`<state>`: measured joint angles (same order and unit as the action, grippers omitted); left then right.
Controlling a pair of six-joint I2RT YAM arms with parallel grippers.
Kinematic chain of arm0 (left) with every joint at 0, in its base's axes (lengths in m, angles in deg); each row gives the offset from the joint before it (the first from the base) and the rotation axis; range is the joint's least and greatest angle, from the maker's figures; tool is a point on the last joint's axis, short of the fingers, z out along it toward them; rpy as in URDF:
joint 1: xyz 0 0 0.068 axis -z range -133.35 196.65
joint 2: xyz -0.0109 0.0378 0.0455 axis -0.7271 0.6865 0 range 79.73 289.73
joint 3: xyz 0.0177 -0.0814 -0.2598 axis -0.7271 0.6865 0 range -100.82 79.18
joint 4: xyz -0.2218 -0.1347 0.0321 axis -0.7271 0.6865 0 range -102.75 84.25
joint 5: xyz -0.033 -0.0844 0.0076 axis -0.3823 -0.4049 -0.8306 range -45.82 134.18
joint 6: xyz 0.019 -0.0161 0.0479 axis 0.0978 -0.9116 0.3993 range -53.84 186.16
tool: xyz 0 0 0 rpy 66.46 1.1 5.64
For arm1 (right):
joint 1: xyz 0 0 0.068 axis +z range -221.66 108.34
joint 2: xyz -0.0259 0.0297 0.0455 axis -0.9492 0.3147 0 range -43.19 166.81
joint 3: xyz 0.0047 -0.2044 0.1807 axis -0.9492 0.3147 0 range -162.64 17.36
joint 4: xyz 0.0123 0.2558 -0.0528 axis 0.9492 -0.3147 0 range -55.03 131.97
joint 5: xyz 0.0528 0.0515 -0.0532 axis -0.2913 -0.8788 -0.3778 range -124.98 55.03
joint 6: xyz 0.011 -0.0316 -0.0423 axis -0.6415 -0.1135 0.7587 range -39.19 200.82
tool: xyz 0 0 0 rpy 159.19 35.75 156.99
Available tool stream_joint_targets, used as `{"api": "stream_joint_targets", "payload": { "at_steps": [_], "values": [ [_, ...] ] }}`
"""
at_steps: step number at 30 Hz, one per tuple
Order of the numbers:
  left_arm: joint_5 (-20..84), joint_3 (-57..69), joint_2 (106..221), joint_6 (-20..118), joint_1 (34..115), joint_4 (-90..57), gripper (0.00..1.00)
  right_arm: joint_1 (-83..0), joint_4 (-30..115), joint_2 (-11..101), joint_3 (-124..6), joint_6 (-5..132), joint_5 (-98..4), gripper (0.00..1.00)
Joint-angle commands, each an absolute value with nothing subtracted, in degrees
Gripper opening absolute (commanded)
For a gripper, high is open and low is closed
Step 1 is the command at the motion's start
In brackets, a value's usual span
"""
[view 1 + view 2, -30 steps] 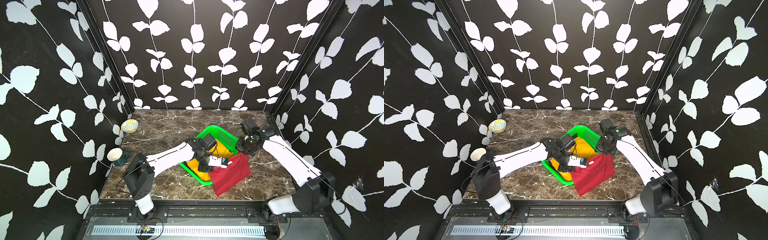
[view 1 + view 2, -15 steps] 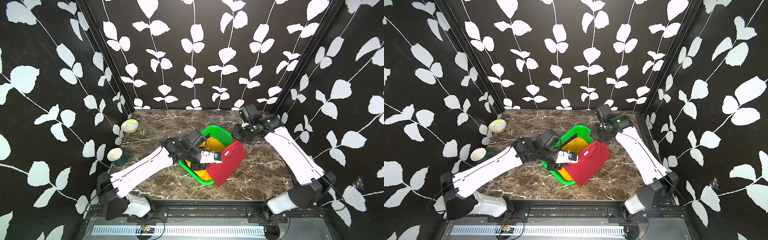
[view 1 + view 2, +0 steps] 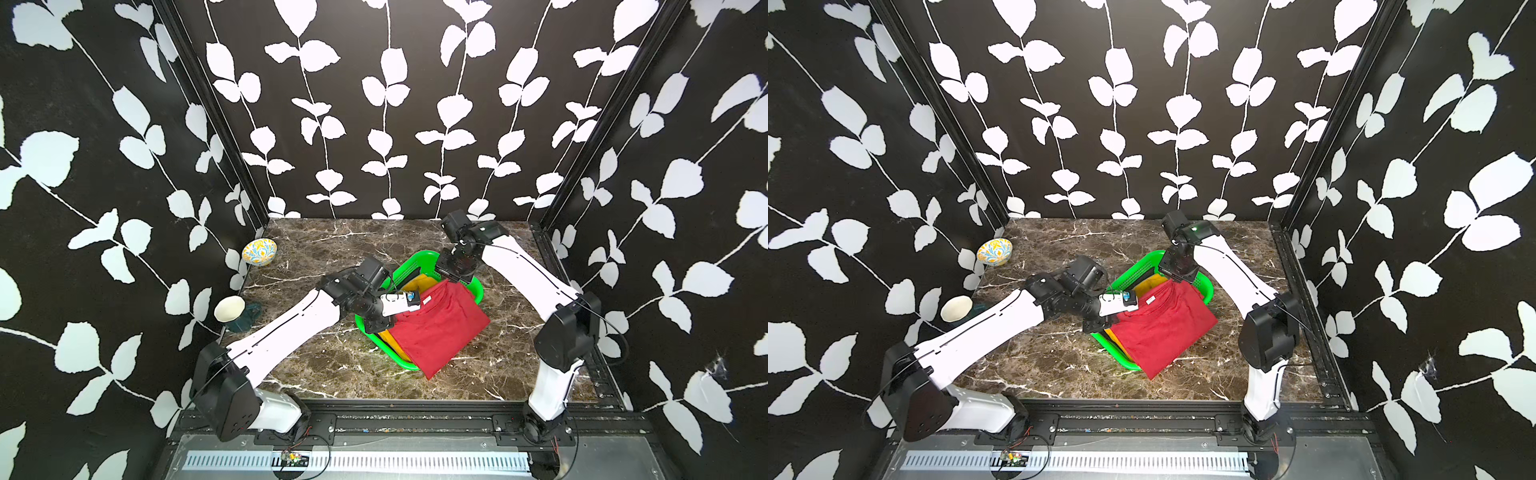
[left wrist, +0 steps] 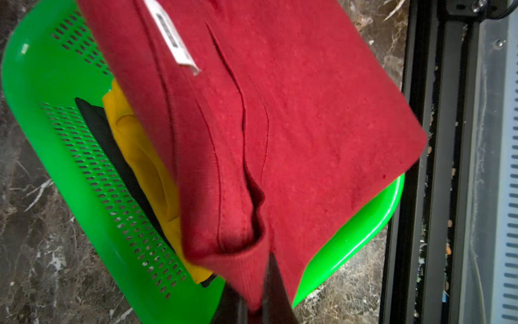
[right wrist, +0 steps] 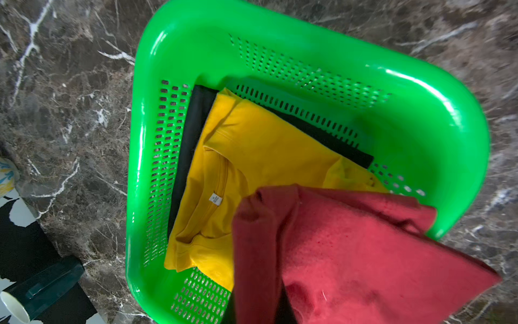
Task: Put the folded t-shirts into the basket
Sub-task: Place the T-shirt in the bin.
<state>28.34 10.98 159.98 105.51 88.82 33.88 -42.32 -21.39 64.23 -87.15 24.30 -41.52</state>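
You've got the basket (image 3: 405,269) sitting right of the middle of the table (image 3: 332,249), with the bottom t-shirt (image 5: 193,126) flat on its floor and the second t-shirt (image 5: 260,146) lying on that. The uppermost t-shirt (image 3: 440,328) is spread above both, its front corner overhanging the basket's front rim, your left gripper (image 4: 253,304) at its left edge and your right gripper (image 3: 450,280) at its rear corner. Off to the left, the bowl (image 3: 259,252) sits by the wall toward the back, and the cup (image 3: 232,309) is in front of it at the table's edge.

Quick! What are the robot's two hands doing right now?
Left gripper: shut on the red t-shirt.
Right gripper: shut on the red t-shirt too.
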Motion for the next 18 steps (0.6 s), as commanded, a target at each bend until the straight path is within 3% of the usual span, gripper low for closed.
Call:
{"api": "stream_joint_targets", "payload": {
  "at_steps": [1,18],
  "values": [
    [30.4,12.9,161.4,105.0,88.2,36.7,0.0,-42.9,-18.7,66.4,-91.3,23.8,-38.9,0.0],
    [36.0,16.0,170.1,104.9,81.0,29.6,0.0,-42.6,-16.0,76.3,-96.2,21.9,-40.4,0.0]
  ]
}}
